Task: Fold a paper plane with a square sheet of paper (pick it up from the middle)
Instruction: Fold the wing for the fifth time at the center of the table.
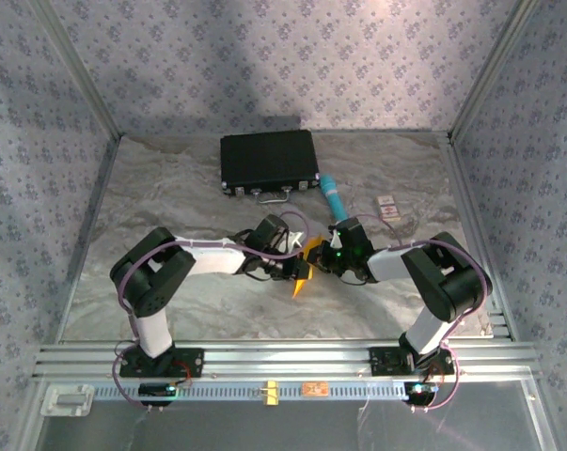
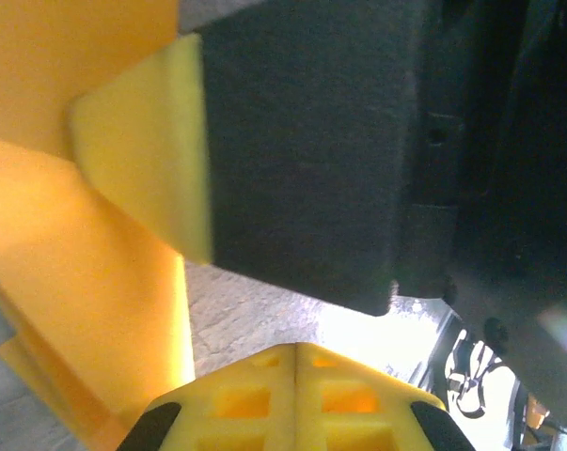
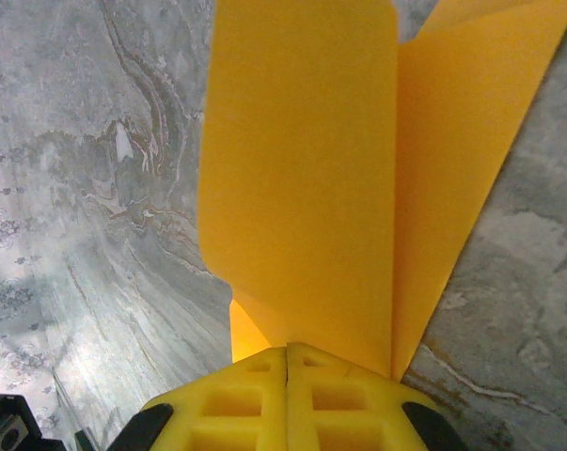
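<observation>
Yellow fingertips of the right gripper (image 3: 288, 352) nearest the lens, pressed flat together and clamped on the square sheet of paper (image 3: 302, 169). Rising straight out beyond those tips: one broad orange flap, a second flap angled off to its right, a crease between them running back into the pinch. Folded at least once, so judged mid-fold and far from a finished dart.

Facing it from the left, the left gripper (image 2: 295, 349), tips closed tight as well. Orange paper just left of and beyond those tips; whether nipped or merely alongside, impossible to tell. Directly ahead of them and very close, the right gripper's dark finger and yellow pad.

For a clean step: hold the right pinch firm on the crease, bring the left tips onto the free flap near its edge, lay edge to edge before pressing, then slide along the fold rather than tug, to avoid tearing or skewing thin paper.

Farther out, beyond both grippers: teal tube (image 1: 335, 197), then black case (image 1: 269, 162). Grey table (image 1: 170, 188) beneath.
</observation>
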Robot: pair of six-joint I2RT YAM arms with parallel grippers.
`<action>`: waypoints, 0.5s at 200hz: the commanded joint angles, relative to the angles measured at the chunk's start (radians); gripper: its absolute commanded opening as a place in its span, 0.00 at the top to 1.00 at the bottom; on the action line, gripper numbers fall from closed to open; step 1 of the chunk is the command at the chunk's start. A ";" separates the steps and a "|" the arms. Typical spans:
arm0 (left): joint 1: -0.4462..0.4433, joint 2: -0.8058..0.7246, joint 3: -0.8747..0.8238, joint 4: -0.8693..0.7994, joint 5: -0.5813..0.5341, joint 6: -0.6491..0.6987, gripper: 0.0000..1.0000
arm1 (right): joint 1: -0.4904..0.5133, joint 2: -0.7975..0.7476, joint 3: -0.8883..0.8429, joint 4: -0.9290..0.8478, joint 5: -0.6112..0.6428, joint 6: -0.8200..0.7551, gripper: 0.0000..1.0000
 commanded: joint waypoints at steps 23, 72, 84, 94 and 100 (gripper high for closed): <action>-0.015 0.048 0.039 -0.087 -0.004 0.044 0.95 | -0.002 0.028 -0.036 -0.142 0.073 -0.002 0.93; -0.034 0.061 -0.001 -0.075 -0.015 0.040 0.95 | -0.010 0.027 -0.040 -0.149 0.070 -0.013 0.93; -0.037 0.058 -0.009 -0.071 -0.015 0.036 0.95 | -0.012 0.029 -0.038 -0.151 0.070 -0.016 0.93; -0.039 0.056 -0.020 -0.062 -0.014 0.030 0.95 | -0.013 0.032 -0.039 -0.151 0.070 -0.017 0.93; -0.040 0.055 -0.027 -0.055 -0.012 0.026 0.95 | -0.013 0.033 -0.040 -0.151 0.071 -0.019 0.93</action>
